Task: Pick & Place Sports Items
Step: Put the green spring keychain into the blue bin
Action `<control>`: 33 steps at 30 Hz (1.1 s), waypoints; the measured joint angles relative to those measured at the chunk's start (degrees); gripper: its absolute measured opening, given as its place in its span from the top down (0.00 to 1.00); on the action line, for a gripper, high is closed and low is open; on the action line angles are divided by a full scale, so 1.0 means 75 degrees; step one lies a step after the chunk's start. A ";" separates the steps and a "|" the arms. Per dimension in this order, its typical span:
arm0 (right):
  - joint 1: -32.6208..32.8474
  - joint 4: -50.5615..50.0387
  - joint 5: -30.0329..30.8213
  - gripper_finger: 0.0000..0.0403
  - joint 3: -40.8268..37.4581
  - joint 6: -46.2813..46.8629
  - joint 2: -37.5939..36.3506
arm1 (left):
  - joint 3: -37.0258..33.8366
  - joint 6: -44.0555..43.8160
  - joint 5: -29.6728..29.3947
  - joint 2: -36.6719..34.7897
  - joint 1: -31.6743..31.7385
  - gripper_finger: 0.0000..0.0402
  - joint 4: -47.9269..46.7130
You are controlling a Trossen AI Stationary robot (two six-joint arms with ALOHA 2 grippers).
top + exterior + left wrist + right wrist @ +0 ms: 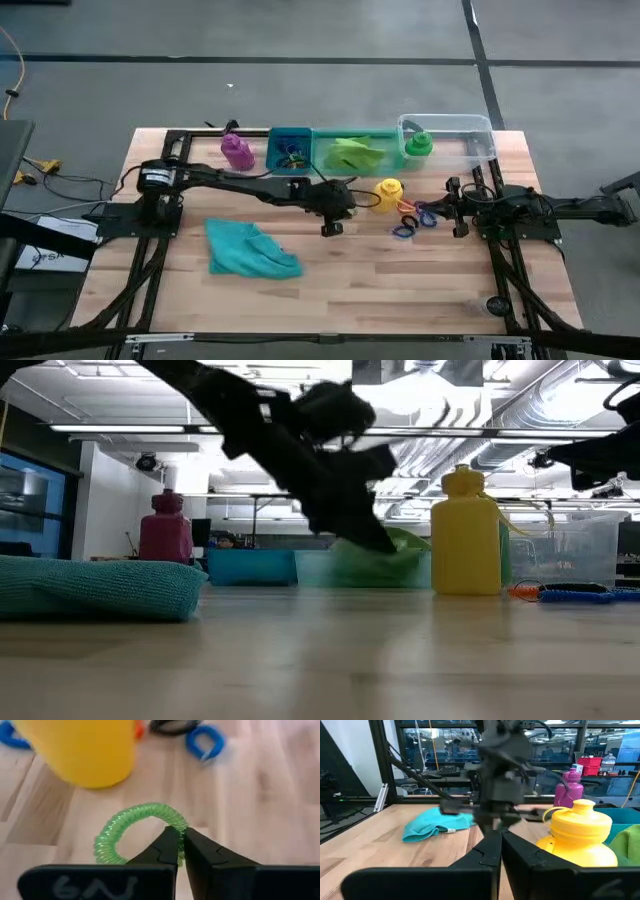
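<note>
My left gripper (180,832) is shut on a small green coiled ring (131,827). It hangs over the middle of the table (357,200), just left of the upright yellow bottle (388,192). Blue and other rings (412,220) lie to the right of that bottle. A purple bottle (236,150) stands at the far left. A teal cloth (250,250) lies crumpled on the near left. A lime-green cloth (352,152) lies in the green bin, and a green bottle (418,145) stands in the clear bin. My right gripper (501,837) waits shut at the right (455,205). My left gripper pinches the ring's coil at one spot on its loop (176,826) between its two fingertips. The fingers slant down toward the table's right. The rest of the loop sticks out to the left of the fingertips in the left wrist view. In the low view the fingertips (385,545) stand above the tabletop.
A blue bin (291,150), a green bin (330,160) and a clear bin (470,135) stand side by side along the far edge. Bare wood lies across the near half of the table, right of the teal cloth.
</note>
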 joint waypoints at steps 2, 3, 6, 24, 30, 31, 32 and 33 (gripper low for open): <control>-0.0003 0.0000 0.0000 1.00 0.0000 0.0000 -0.0001 | 0.0003 -0.0188 -0.0110 -0.0238 -0.0066 1.00 -0.0175; -0.0002 0.0000 0.0000 1.00 0.0000 -0.0002 -0.0003 | 0.0003 -0.0241 -0.0176 -0.0345 -0.0090 1.00 -0.0253; -0.0003 0.0000 0.0000 1.00 0.0000 -0.0003 -0.0003 | 0.0003 -0.0154 -0.0242 -0.0629 -0.0107 1.00 -0.0307; 0.0000 0.0000 0.0000 1.00 0.0000 -0.0003 0.0000 | 0.0017 0.2152 0.0316 -0.1866 0.1923 1.00 -0.1894; 0.0000 0.0000 0.0000 1.00 0.0000 -0.0003 -0.0003 | 0.0017 0.3614 -0.0278 -0.2108 0.2912 1.00 -0.3074; 0.0000 0.0000 0.0000 1.00 0.0000 0.0000 0.0000 | 0.0017 0.3842 -0.0499 -0.2112 0.3066 1.00 -0.3216; -0.0003 0.0000 0.0000 1.00 0.0000 -0.0003 0.0000 | 0.0020 0.4045 -0.0723 -0.2112 0.3213 1.00 -0.3338; -0.0003 0.0000 0.0000 1.00 0.0000 0.0000 -0.0003 | 0.0020 0.4242 -0.1010 -0.2112 0.3358 1.00 -0.3448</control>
